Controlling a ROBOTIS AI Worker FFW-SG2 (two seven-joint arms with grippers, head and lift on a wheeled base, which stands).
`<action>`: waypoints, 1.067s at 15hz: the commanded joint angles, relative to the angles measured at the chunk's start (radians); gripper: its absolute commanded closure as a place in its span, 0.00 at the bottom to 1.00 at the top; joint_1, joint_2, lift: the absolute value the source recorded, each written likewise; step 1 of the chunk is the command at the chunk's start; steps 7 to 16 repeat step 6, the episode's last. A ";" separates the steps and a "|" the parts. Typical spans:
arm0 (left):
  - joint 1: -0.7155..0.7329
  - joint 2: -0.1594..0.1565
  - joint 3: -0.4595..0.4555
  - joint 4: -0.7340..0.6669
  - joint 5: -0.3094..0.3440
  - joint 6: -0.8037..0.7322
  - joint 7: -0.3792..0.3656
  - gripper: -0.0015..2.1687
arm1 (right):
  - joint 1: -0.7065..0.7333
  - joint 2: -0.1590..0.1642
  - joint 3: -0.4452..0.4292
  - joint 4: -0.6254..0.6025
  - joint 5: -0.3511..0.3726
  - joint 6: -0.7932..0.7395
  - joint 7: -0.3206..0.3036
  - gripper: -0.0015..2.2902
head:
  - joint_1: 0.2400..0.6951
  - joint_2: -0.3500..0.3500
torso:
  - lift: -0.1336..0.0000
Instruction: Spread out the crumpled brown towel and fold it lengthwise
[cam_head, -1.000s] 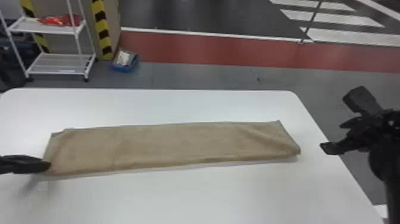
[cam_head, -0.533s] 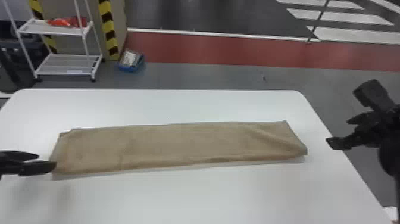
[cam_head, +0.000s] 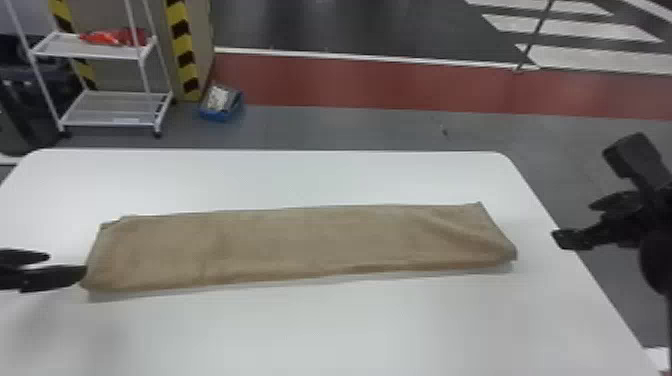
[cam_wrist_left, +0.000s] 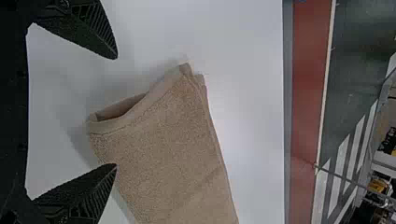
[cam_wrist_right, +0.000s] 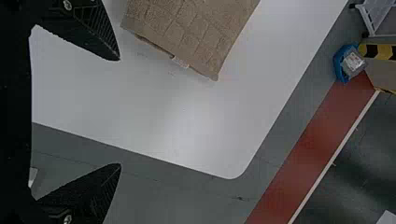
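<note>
The right tool (cam_head: 573, 222) has its two black fingers (cam_wrist_right: 88, 32) spread apart. One end of the brown towel (cam_wrist_right: 191, 32) lies on the white desk (cam_wrist_right: 140, 102), with squares in its cloth and one small pale label (cam_wrist_right: 180, 62) at the edge. Beyond the desk there is grey floor (cam_wrist_right: 187, 196), also a red strip (cam_wrist_right: 303, 149), and a blue container (cam_wrist_right: 340, 70) near a yellow-and-black striped band (cam_wrist_right: 384, 51).

In the head view, our left gripper (cam_head: 67, 264) pokes in from the left side and our right gripper (cam_head: 574, 222) from the right side. We point them inward. On both, our black fingers (cam_wrist_left: 88, 28) are wide apart, tips not touching.
</note>
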 joint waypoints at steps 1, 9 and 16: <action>0.006 -0.009 0.005 -0.013 0.010 0.005 0.000 0.03 | 0.003 0.001 -0.006 -0.001 -0.005 -0.002 0.001 0.03 | 1.00 0.32 | 0.07; 0.031 -0.019 0.017 -0.045 0.016 0.005 0.000 0.03 | 0.011 0.004 -0.012 -0.008 -0.008 0.001 -0.001 0.03 | 1.00 0.31 | 0.07; 0.031 -0.019 0.017 -0.045 0.016 0.005 0.000 0.03 | 0.011 0.004 -0.012 -0.008 -0.008 0.001 -0.001 0.03 | 1.00 0.31 | 0.07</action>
